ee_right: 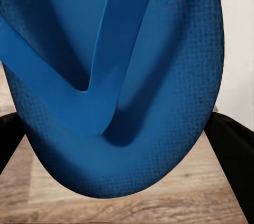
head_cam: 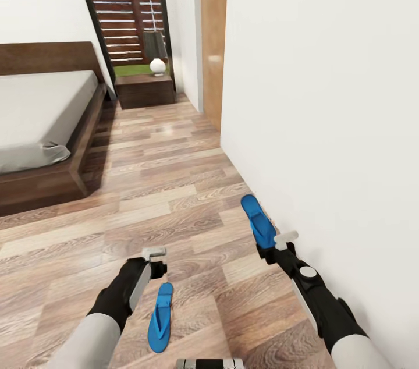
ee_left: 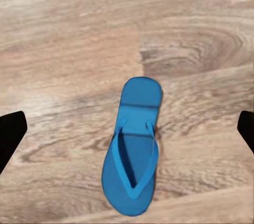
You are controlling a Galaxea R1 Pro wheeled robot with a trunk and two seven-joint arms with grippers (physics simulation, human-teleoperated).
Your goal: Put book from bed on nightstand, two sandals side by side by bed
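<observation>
Looking down from the head camera, I had the bedroom's plank floor (head_cam: 169,183) spread ahead, with the white wall (head_cam: 326,124) running along its right edge. The bed (head_cam: 41,107) sat at the floor's far left, its pale mattress bare as far as I could see; I could not find the book on the visible part. Beyond its headboard end, the nightstand (head_cam: 144,89) stood in the far corner below the slatted window (head_cam: 125,5), carrying a small lamp (head_cam: 156,55). My right gripper (head_cam: 272,247) was clamped on the toe end of one blue sandal (head_cam: 258,222), held close to the wall above the floor; its wrist camera showed the sole wedged between the dark fingers (ee_right: 233,155). My left gripper (head_cam: 157,267) hung with its fingers apart above the other sandal (head_cam: 160,316), which lay flat on the floor's near edge, strap up.
</observation>
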